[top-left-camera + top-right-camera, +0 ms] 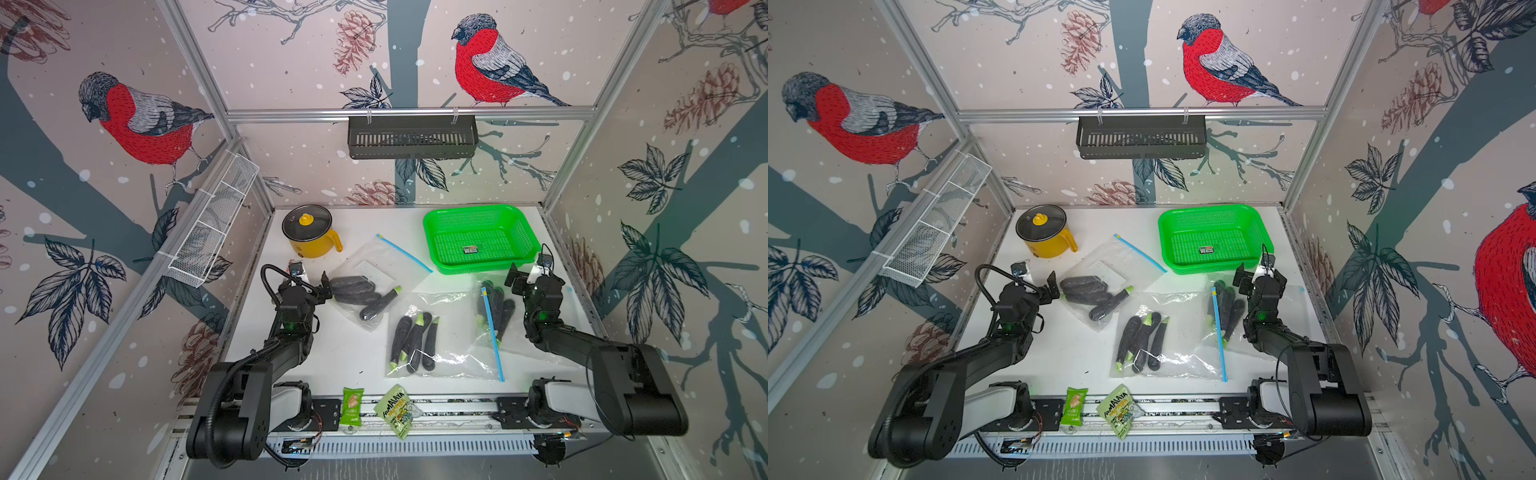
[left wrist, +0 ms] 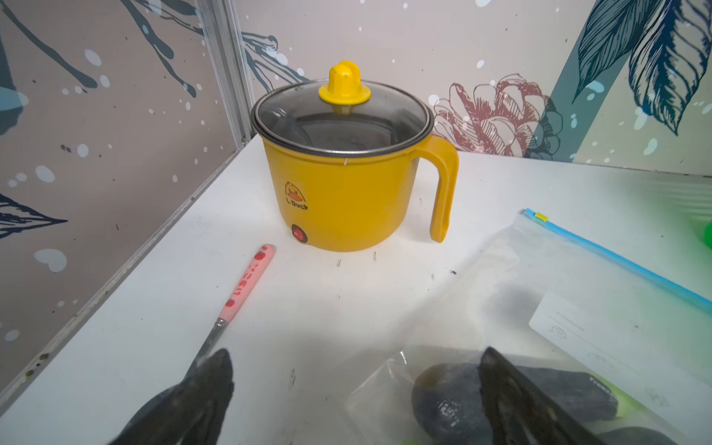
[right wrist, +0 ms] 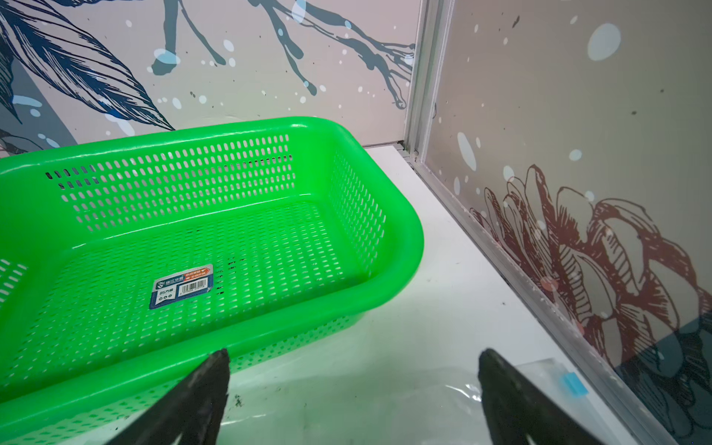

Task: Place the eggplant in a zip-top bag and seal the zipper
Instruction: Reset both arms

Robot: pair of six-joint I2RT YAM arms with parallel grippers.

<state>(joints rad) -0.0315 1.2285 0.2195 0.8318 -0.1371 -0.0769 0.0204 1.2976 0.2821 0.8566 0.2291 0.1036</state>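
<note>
Three clear zip-top bags lie on the white table, each with dark eggplants inside. The left bag (image 1: 376, 266) holds four eggplants (image 1: 355, 291), and its blue zipper (image 1: 404, 252) points at the back. My left gripper (image 1: 326, 286) is open at that bag's near corner; in the left wrist view its fingers (image 2: 356, 351) straddle bare table and an eggplant's end (image 2: 443, 393). The middle bag (image 1: 451, 349) holds several eggplants (image 1: 413, 340), and a blue zipper strip (image 1: 493, 332) runs along its right side. My right gripper (image 1: 513, 276) is open and empty over the right bag (image 3: 366, 400), beside its eggplants (image 1: 496, 309).
A yellow lidded pot (image 1: 309, 232) stands at the back left, with a pink-handled utensil (image 2: 250, 281) in front of it. A green basket (image 1: 519, 232) sits at the back right, close to my right gripper. Two snack packets (image 1: 352, 405) (image 1: 397, 409) lie on the front rail.
</note>
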